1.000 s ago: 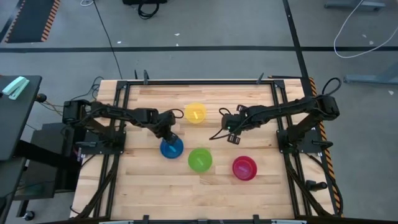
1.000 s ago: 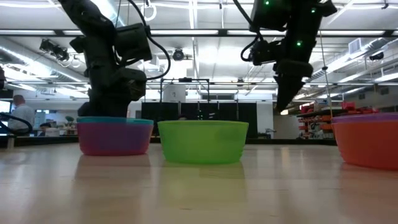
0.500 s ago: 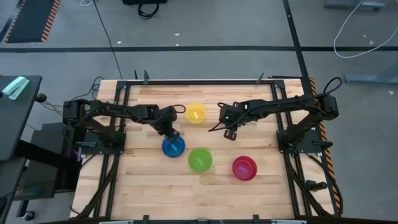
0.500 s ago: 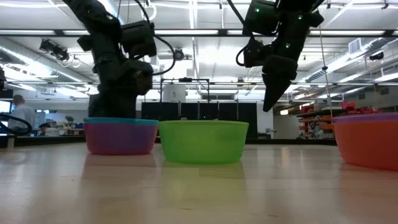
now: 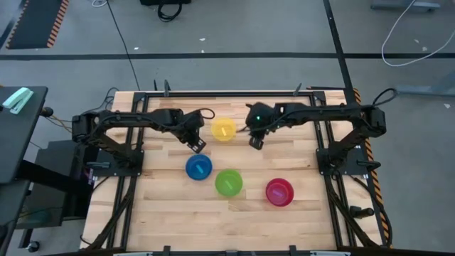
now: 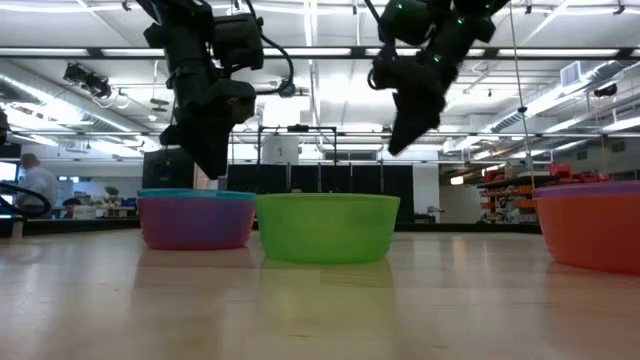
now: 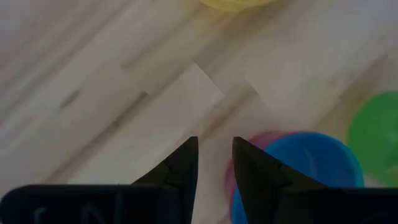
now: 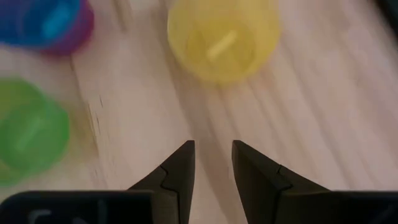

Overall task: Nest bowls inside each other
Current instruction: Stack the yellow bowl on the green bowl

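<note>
The blue bowl (image 5: 198, 167) sits nested in the purple one (image 6: 195, 220). The green bowl (image 5: 228, 182) stands alone beside them. The pink bowl (image 5: 279, 192) sits in the orange one (image 6: 590, 235). The yellow bowl (image 5: 223, 129) stands alone near the far side. My left gripper (image 5: 198, 146) hovers above the table just beyond the blue bowl (image 7: 311, 168), with a narrow gap between its fingers. My right gripper (image 5: 254, 141) hangs in the air just right of the yellow bowl (image 8: 221, 37), also narrowly open. Neither holds anything.
Bare wooden table (image 5: 170, 213) lies in front of the bowls and along the near edge. Black frame rails (image 5: 135, 142) run along the left and right sides. A person (image 6: 35, 185) stands far off in the room.
My left gripper has risen off the blue bowl and drawn back toward the far edge. My right gripper has travelled toward the table's left and far edge, closing in on the yellow bowl.
</note>
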Available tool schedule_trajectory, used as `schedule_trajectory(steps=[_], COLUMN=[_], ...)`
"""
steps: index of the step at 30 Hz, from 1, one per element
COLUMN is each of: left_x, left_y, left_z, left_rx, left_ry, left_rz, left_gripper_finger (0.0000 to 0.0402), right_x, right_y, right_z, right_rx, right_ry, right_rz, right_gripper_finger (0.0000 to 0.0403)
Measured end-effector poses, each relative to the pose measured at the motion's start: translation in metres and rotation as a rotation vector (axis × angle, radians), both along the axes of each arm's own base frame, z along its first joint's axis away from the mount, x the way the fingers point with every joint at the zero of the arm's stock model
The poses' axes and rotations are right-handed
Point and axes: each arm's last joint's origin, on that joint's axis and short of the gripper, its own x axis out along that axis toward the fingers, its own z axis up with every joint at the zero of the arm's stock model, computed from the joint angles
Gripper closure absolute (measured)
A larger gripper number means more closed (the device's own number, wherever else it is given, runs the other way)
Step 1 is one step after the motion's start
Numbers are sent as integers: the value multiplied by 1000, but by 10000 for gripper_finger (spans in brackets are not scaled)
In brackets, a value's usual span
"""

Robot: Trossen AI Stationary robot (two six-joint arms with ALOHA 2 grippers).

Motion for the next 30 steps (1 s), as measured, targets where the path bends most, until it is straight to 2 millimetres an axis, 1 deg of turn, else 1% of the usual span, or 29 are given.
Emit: schedule_trajectory(steps=[5,8,11,15,18,21,24,27,30], left_x=[-6,-16,-30,-42,-48,-52,-59,-69,-79], left_y=[14,22,30,36,36,35,32,28,23], left_z=[3,1,0,0,4,12,25,40,54], left_rx=[27,72,127,199,239,269,302,343,372], left_ry=[41,133,265,398,417,393,345,283,216], left_rz=[13,43,92,133,147,129,143,166,193], left_gripper_finger=[294,294,294,294,294,294,295,298,303], right_x=[9,14,21,36,51,65,75,81,83], right_y=[-13,-19,-24,-29,-33,-42,-53,-68,-81], right_z=[36,54,64,62,53,47,41,32,22], right_rx=[40,66,87,111,124,123,122,123,124], right_ry=[-132,-195,-215,-144,-84,-39,1,34,61], right_rz=[-38,-38,-47,-51,-46,-37,-42,-55,-70], right_gripper_finger=[289,289,289,289,289,289,289,289,288])
